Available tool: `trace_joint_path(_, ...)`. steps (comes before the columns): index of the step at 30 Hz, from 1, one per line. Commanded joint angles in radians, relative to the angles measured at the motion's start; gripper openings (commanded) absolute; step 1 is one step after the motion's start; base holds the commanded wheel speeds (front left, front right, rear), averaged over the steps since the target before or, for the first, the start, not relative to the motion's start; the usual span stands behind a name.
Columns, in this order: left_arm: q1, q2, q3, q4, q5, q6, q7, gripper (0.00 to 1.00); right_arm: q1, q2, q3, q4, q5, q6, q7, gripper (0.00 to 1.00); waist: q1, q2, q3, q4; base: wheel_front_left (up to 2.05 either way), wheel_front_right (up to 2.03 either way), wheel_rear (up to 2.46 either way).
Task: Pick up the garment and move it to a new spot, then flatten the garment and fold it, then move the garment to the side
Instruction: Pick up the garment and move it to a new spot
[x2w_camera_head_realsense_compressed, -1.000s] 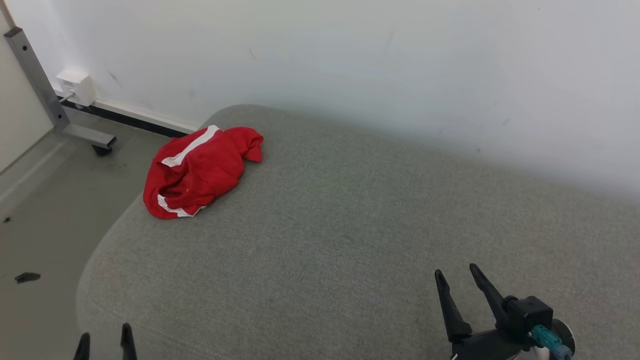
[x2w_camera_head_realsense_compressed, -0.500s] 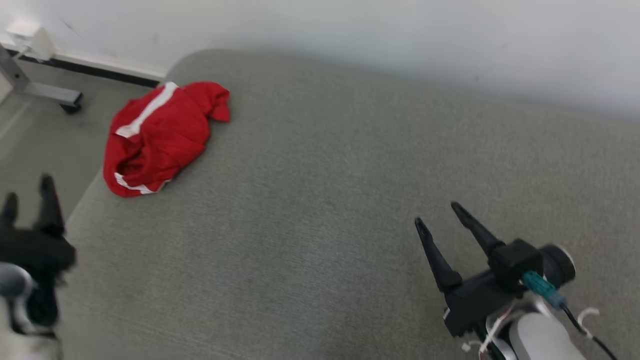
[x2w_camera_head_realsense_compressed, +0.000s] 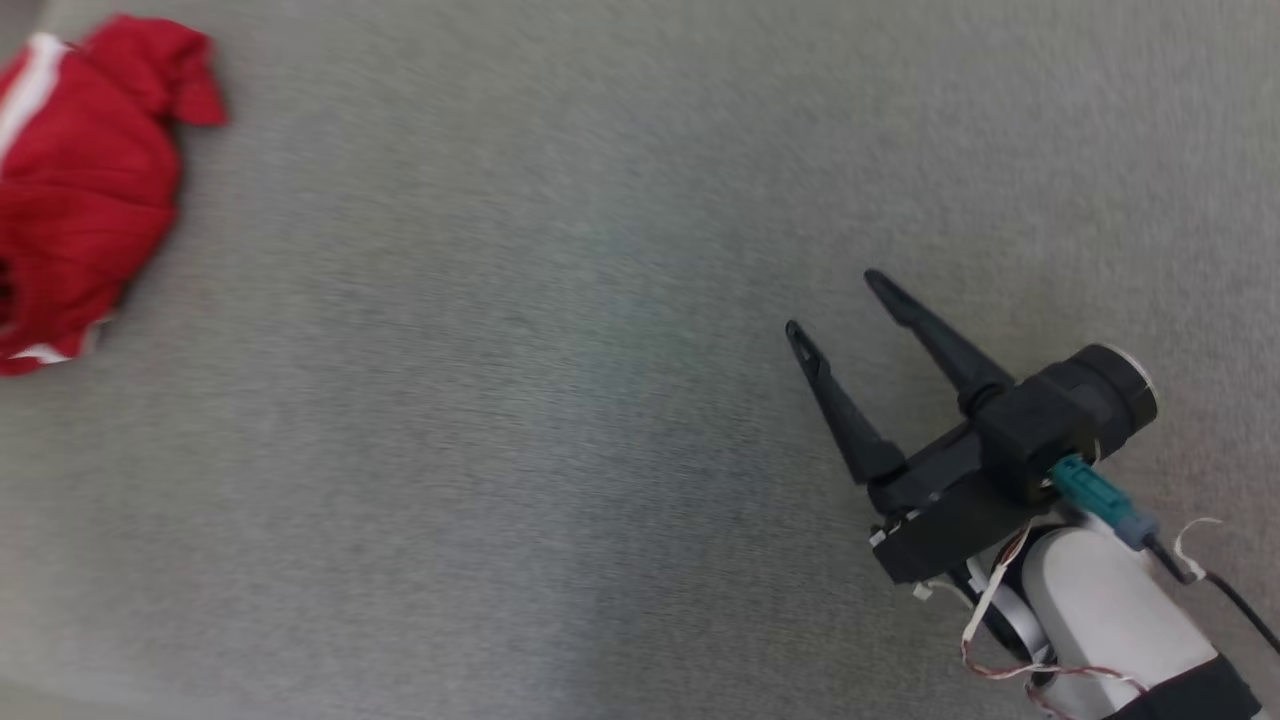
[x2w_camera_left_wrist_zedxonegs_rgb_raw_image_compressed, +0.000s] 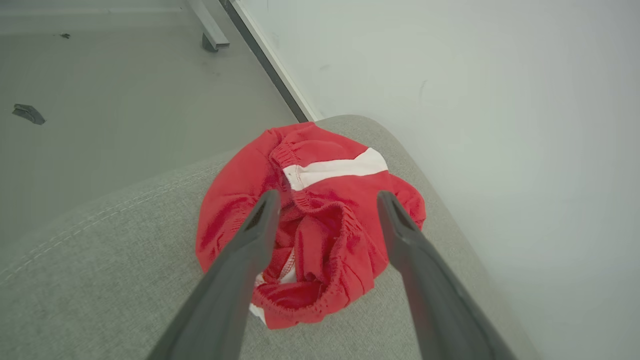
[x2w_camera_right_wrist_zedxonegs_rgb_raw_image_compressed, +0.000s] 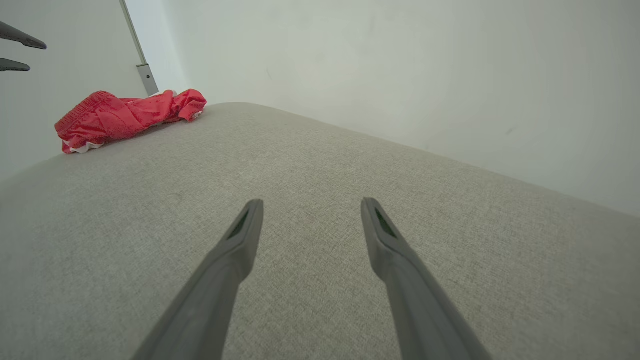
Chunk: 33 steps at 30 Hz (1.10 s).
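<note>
The garment (x2w_camera_head_realsense_compressed: 80, 190) is a crumpled red piece with white stripes, lying near the far left corner of the grey cushion (x2w_camera_head_realsense_compressed: 560, 420). My left gripper (x2w_camera_left_wrist_zedxonegs_rgb_raw_image_compressed: 327, 195) hovers short of the garment (x2w_camera_left_wrist_zedxonegs_rgb_raw_image_compressed: 320, 235), open, its two fingers pointing toward the bunched waistband and apart from the cloth. Its fingertips (x2w_camera_right_wrist_zedxonegs_rgb_raw_image_compressed: 22, 45) also show at the upper left of the right wrist view, higher than the garment (x2w_camera_right_wrist_zedxonegs_rgb_raw_image_compressed: 125, 117). My right gripper (x2w_camera_head_realsense_compressed: 830, 303) is open over bare cushion at the right, far from the garment, with nothing between its fingers (x2w_camera_right_wrist_zedxonegs_rgb_raw_image_compressed: 240, 235).
A pale wall (x2w_camera_right_wrist_zedxonegs_rgb_raw_image_compressed: 400, 65) runs along the cushion's far edge. Beyond the cushion's left end lies grey floor (x2w_camera_left_wrist_zedxonegs_rgb_raw_image_compressed: 100, 100) with a metal frame leg (x2w_camera_left_wrist_zedxonegs_rgb_raw_image_compressed: 212, 37) and a small dark scrap (x2w_camera_left_wrist_zedxonegs_rgb_raw_image_compressed: 27, 114).
The head camera has tilted down and swung right, so the garment now sits at the picture's upper left. My left gripper moved toward the garment. The right gripper reached further over the cushion.
</note>
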Motion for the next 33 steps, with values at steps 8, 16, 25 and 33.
trace_joint_path(8, -0.016, 0.052, 0.01, -0.023, 0.012, 0.082, 0.058, 1.0, -0.025, 0.01, -0.032, -0.028, -0.011, -0.003, -0.021, 1.0, -0.0005, -0.0003, 0.198, -0.182, 0.0, 0.0, 0.0)
trace_joint_path(16, 0.03, 0.097, 0.002, -0.026, 0.064, 0.119, 0.05, 0.62, -0.014, 0.019, -0.039, -0.032, -0.013, -0.003, -0.032, 1.0, -0.0005, -0.0003, 0.21, -0.225, 0.0, 0.0, 0.0)
trace_joint_path(25, 0.035, 0.116, 0.01, 0.02, 0.053, 0.108, 0.033, 0.0, 0.006, 0.029, -0.053, -0.009, -0.005, -0.003, -0.046, 1.0, -0.0005, -0.0003, 0.174, -0.228, 0.0, 0.0, 0.0)
trace_joint_path(33, 0.0, 0.19, -0.056, -0.027, 0.096, 0.015, 0.017, 0.0, 0.02, 0.077, -0.036, 0.071, 0.026, -0.003, -0.104, 1.0, -0.0005, -0.0003, 0.02, -0.209, 0.0, 0.0, 0.0)
